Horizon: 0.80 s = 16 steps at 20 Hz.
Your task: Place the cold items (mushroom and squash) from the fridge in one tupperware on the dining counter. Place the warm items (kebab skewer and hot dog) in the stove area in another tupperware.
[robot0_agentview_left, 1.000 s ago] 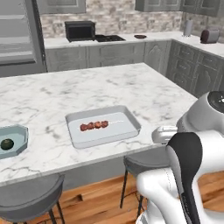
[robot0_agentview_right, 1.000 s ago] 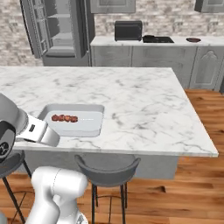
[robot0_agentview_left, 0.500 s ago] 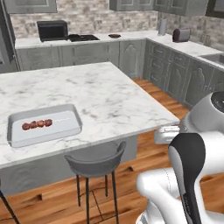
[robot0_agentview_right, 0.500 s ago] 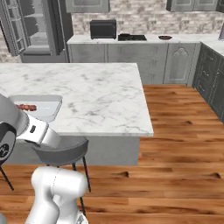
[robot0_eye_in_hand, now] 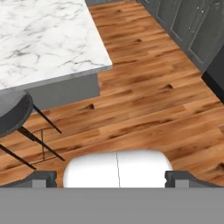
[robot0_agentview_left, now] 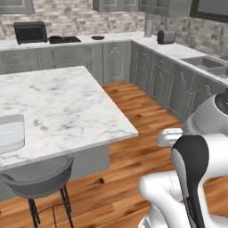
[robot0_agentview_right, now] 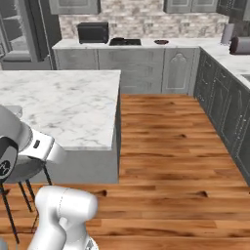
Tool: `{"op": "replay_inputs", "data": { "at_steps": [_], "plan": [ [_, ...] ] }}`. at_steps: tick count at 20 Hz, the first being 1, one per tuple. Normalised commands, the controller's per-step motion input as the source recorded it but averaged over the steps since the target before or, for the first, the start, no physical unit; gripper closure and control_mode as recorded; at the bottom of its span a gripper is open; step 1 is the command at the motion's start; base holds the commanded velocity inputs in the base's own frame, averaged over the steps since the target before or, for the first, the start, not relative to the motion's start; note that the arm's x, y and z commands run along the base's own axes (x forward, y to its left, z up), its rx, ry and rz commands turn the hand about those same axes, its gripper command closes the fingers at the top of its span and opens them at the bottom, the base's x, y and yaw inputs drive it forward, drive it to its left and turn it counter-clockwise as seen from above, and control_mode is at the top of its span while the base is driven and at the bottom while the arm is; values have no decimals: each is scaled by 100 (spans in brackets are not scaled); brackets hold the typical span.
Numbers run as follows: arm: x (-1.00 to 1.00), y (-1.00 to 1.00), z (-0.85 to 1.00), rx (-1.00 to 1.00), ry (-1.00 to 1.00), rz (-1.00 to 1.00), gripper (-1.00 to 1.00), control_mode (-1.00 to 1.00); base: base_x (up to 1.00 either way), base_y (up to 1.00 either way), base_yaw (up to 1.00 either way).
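Tupperware (robot0_agentview_left: 10, 132): sits at the left edge of my left base view, on the table (robot0_agentview_left: 62, 107); a pale, shallow tray with rounded corners, contents hidden from here.
Handling: I judge it light and stiff, smooth-walled and apt to slide on stone; take by the rim.
Pincer (robot0_eye_in_hand: 116, 175): released, tips spread wide, grasping nothing, aimed at the floor (robot0_eye_in_hand: 144, 105).
Table: white marble, grey-veined, polished, square-cornered.
Stool (robot0_agentview_left: 38, 180): dark round seat, thin metal legs, tucked at the table's edge.
Floor: glossy wood planks.
Stove (robot0_agentview_right: 124, 42): far back counter, beside a black microwave (robot0_agentview_right: 93, 32); warm items too small to tell.
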Motion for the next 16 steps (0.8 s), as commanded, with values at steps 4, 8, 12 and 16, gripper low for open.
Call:
{"op": "replay_inputs", "data": {
  "at_steps": [4,8,12,16],
  "plan": [
    [0,0,0,0,0,0,-100,100,47,-98,0],
    [0,0,0,0,0,0,-100,100,87,-77,6],
    [0,0,0,0,0,0,-100,100,100,-44,9],
    [0,0,0,0,0,0,-100,100,100,-48,17]
  ]
}}
